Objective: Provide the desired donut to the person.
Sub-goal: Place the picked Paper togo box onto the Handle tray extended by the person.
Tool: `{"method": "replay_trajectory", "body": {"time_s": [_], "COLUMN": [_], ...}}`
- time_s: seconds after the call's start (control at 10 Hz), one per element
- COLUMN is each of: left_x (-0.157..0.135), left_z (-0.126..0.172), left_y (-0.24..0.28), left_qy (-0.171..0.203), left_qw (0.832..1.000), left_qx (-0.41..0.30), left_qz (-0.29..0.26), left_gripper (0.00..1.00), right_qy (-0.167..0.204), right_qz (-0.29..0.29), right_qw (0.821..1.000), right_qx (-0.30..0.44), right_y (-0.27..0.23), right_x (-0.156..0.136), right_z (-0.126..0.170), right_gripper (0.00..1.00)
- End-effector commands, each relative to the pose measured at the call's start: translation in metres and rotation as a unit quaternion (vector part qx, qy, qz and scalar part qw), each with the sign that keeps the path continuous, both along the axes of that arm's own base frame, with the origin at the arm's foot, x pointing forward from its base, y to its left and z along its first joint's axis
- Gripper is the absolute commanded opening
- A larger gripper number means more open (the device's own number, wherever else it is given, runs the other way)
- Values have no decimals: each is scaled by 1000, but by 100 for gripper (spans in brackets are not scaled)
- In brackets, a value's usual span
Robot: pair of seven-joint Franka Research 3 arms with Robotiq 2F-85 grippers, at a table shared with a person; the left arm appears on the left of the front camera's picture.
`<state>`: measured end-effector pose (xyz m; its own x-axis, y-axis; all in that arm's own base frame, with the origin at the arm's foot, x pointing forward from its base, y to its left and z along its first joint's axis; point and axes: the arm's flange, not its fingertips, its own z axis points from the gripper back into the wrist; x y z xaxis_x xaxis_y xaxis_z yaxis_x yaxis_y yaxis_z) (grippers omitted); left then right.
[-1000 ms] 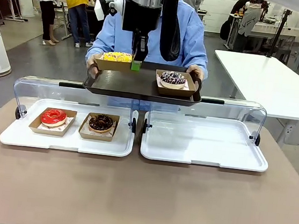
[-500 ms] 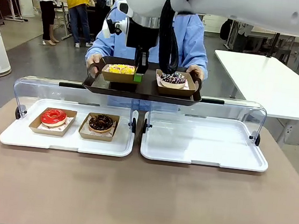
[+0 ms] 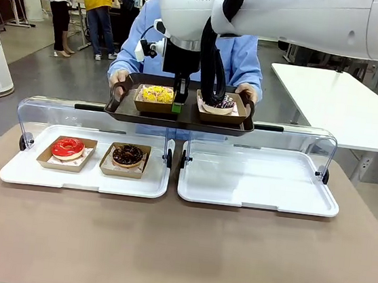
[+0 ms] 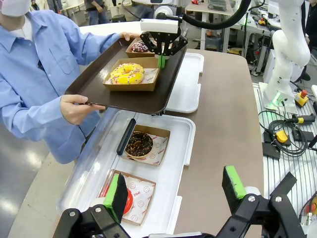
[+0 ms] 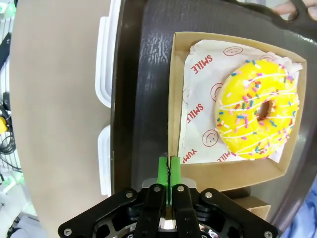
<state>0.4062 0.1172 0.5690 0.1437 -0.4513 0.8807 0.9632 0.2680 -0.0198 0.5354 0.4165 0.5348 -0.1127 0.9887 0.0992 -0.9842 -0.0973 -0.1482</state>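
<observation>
two donut boxes point(image 3: 154, 101) sit on the person's tray point(image 3: 178, 116); right pincer point(image 5: 169, 171) pinches the yellow donut's box wall.

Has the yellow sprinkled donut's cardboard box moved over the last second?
Yes. The yellow sprinkled donut's cardboard box, pinched by the right gripper, came down onto the dark brown tray the person holds, and shifted toward the chocolate sprinkled donut.

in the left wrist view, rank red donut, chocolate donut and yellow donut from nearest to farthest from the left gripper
1. red donut, just beyond the left gripper, partly behind one finger.
2. chocolate donut, farther along the same white tray.
3. yellow donut, up on the dark tray the person holds.
</observation>
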Motion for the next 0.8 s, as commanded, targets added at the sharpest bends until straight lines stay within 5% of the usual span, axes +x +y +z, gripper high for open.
{"method": "replay_trajectory", "body": {"time_s": [0.0, 0.1, 0.2, 0.4, 0.5, 0.7], "left_x": [-1, -1, -1, -1, -1, -1], "left_z": [1, 1, 1, 1, 1, 1], "left_y": [1, 1, 1, 1, 1, 1], "left_qy": [-2, -2, -2, -2, -2, -2], "left_qw": [1000, 1000, 1000, 1000, 1000, 1000], "left_qx": [-1, -1, -1, -1, -1, -1], "left_qz": [0, 0, 0, 0, 0, 0], "left_gripper": [100, 100, 100, 100, 100, 100], "right_qy": [-20, -20, -21, -21, -22, -22], "right_qz": [-16, -15, -14, -12, -12, -9], "right_qw": [1000, 1000, 1000, 1000, 1000, 1000], "right_qx": [0, 2, 5, 10, 14, 17], "right_y": [9, 10, 10, 10, 10, 10], "right_x": [5, 5, 5, 5, 5, 3], "right_z": [4, 5, 5, 7, 8, 8], "right_gripper": [54, 61, 100, 100, 85, 100]}}
